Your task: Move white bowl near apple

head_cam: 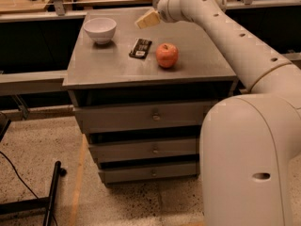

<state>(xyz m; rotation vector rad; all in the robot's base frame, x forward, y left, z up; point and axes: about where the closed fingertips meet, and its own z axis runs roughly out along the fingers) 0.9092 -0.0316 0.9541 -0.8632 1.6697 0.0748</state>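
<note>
The white bowl [100, 29] stands upright at the back left of the grey cabinet top [113, 65]. The red-orange apple [167, 55] rests right of centre on that top. My gripper [146, 19] hangs over the back middle of the top, right of the bowl and up-left of the apple. It is a short gap away from the bowl and touches nothing. The white arm runs from it to the right and down the frame's right side.
A flat black packet [140, 48] lies between bowl and apple. The cabinet has three drawers [155, 117] below. Benches with clutter stand behind it. A black stand and cable [49, 197] lie on the speckled floor at left.
</note>
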